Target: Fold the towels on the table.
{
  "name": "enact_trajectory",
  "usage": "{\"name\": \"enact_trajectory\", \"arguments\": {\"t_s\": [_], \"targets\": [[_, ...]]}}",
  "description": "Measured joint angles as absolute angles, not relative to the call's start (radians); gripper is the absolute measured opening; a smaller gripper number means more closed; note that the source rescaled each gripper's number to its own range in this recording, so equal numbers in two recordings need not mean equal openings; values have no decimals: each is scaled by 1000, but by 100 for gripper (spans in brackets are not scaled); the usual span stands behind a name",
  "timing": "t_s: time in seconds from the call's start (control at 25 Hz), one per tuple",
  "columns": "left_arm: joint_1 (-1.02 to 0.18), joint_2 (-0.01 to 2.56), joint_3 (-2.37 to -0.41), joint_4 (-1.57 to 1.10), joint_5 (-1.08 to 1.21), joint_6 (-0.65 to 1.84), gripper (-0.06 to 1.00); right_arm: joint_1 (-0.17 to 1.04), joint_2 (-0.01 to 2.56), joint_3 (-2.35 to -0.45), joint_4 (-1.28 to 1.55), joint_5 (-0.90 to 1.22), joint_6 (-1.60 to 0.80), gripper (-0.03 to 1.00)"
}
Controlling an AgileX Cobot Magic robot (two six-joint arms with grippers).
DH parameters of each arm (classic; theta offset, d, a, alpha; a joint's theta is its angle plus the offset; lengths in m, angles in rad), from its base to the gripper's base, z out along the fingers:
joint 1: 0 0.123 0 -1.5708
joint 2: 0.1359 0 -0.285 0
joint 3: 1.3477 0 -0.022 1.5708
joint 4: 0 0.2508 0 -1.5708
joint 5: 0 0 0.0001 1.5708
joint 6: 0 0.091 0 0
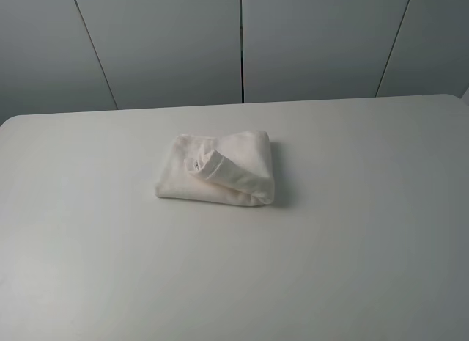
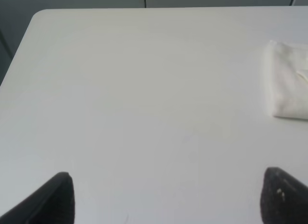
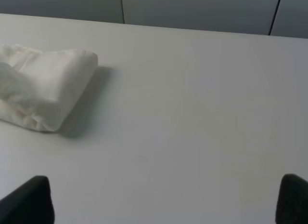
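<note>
From the high exterior camera there is one white terry towel [image 1: 217,169], folded into a compact bundle, lying on the white table [image 1: 352,238] a little toward 12 o'clock from the middle of the tabletop. A loose fold lies across its top, and one small white label [image 1: 195,164] with dark print shows on that fold. Grey wall panels [image 1: 168,40] stand behind the table's far edge. Neither arm shows in this view.

In the left wrist view, two dark fingertips [image 2: 53,200] of the left gripper [image 2: 166,202] stand wide apart over bare tabletop [image 2: 144,98]. Nothing lies between them and they touch nothing. The one towel [image 2: 288,82] is partly cut off by the frame edge, well apart from the gripper, toward 2 o'clock of it.

In the right wrist view, two dark fingertips [image 3: 31,200] of the right gripper [image 3: 161,200] are likewise spread wide, empty, above the table [image 3: 202,113]. The same towel [image 3: 41,89] sits toward 10 o'clock of the gripper, well clear of it, casting a soft shadow on the tabletop beside it.
</note>
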State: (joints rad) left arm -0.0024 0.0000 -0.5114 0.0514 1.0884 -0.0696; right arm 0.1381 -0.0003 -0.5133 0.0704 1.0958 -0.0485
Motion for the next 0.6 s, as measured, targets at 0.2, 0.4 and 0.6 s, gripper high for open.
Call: {"name": "enact_trajectory", "arguments": {"t_s": [0.2, 0.4, 0.6], "targets": [[-2, 0, -511, 51, 1088, -72, 99, 138, 0, -513, 70, 1096, -47, 100], [-2, 0, -511, 51, 1088, -72, 99, 138, 0, -513, 70, 1096, -46, 100], [-2, 0, -511, 51, 1088, -72, 99, 138, 0, -513, 70, 1096, -43, 100]]}}
